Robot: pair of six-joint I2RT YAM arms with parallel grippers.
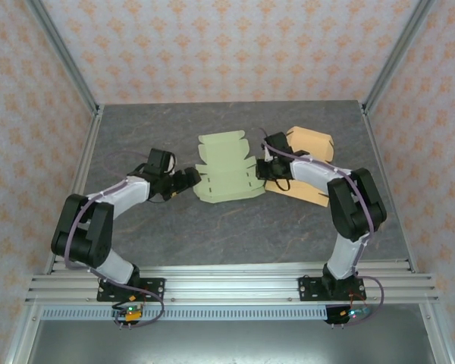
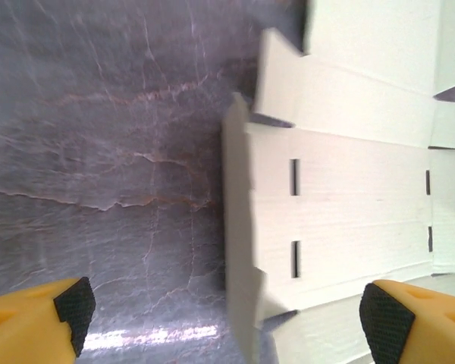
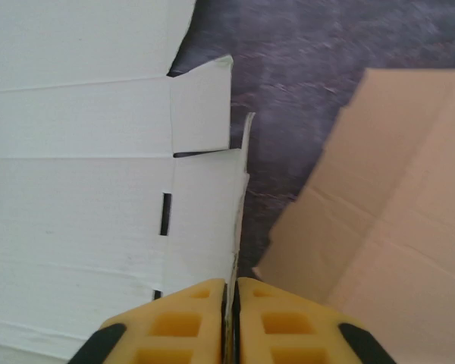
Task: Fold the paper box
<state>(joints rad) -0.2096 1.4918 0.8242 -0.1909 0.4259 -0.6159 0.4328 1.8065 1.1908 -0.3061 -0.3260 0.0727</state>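
Marbled table point(image 1: 288, 227); patterned walls point(image 1: 235, 45); paper box point(image 1: 226, 171)

The pale green box blank point(image 1: 226, 171) lay flat between the left gripper point(image 1: 188, 180) and the right gripper point(image 1: 262, 168), a tan cardboard blank point(image 1: 317, 145) just beside it.

Grey marbled table point(image 1: 212, 227), peach patterned walls point(image 1: 235, 45), aluminium frame point(image 1: 227, 284)

A lab robot test cell: aluminium frame posts point(image 1: 69, 61) and patterned backdrop walls point(image 1: 227, 45) enclose the grey stone-look tabletop point(image 1: 235, 227), with slotted mounting rails point(image 1: 227, 285) at its near edge.
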